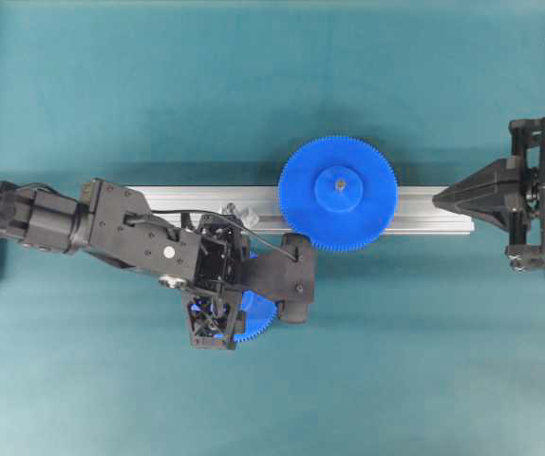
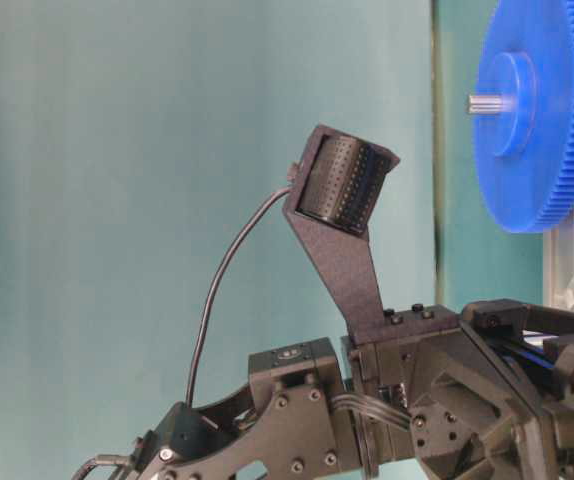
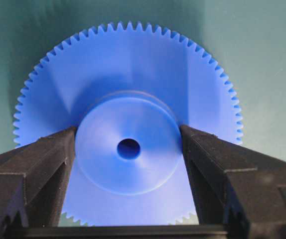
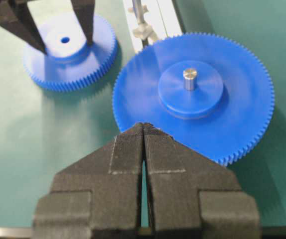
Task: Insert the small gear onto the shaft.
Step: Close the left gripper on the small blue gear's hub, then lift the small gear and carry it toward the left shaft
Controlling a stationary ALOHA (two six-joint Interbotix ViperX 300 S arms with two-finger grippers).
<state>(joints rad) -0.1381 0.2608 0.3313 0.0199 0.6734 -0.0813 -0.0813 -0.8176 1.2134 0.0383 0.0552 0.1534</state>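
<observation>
The small gear (image 3: pixel 133 74) lies flat on the green table, hub up, its central hole showing. My left gripper (image 3: pixel 128 130) reaches down over it, one finger (image 3: pixel 53 159) against each side of the raised hub, shut on the hub. In the overhead view the left arm covers most of the small gear (image 1: pixel 261 319). In the right wrist view the small gear (image 4: pixel 71 62) sits at the top left with the left gripper (image 4: pixel 63 36) on it. The thin silvery shaft (image 4: pixel 138 11) (image 1: pixel 237 211) stands on the rail left of the large gear. My right gripper (image 4: pixel 143 127) (image 1: pixel 438 199) is shut and empty.
A large blue gear (image 1: pixel 338 193) (image 4: pixel 193 99) with a grey pin at its hub sits on the aluminium rail (image 1: pixel 429 211) across the table's middle. The right gripper's tip points at its right edge. The left arm's wrist camera (image 2: pixel 342 185) takes up a small part of the table-level view.
</observation>
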